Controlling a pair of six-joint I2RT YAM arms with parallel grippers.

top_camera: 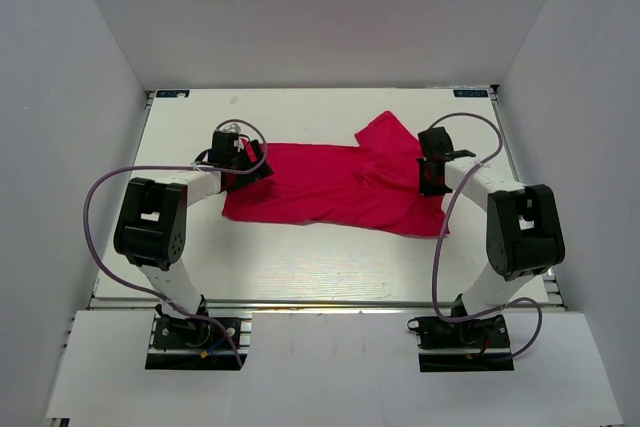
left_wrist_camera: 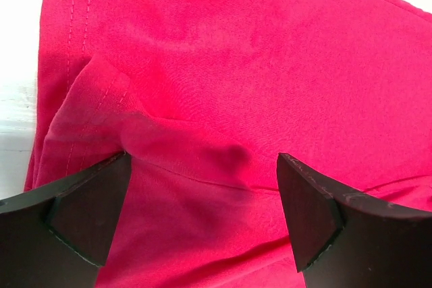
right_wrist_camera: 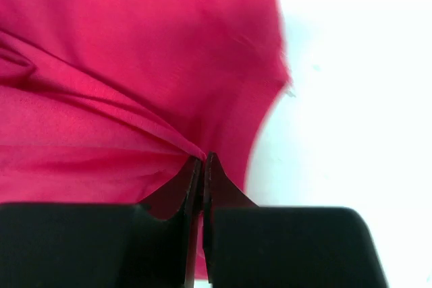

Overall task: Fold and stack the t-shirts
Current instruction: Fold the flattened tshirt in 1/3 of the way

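Pink shirt [top_camera: 330,187] spread out on your white table [top_camera: 300,267].
You see it lying sideways and rumpled, with one sleeve [top_camera: 385,133] pointing toward the far edge. Your left gripper [top_camera: 250,169] is down at the shirt's left edge, and your right gripper [top_camera: 432,183] is at its right side, just below that sleeve. Purple cables [top_camera: 87,212] loop out from both arms.

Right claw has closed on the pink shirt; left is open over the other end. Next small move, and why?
Probably open the right claw. The left claw's jaws stand wide open astride a raised fold of the crimson-pink cloth t-shirt near a stitched edge, while the right claw is shut on a pinch of fabric at the opposite end. The right claw likely needs to let go before moving in over the shirt.
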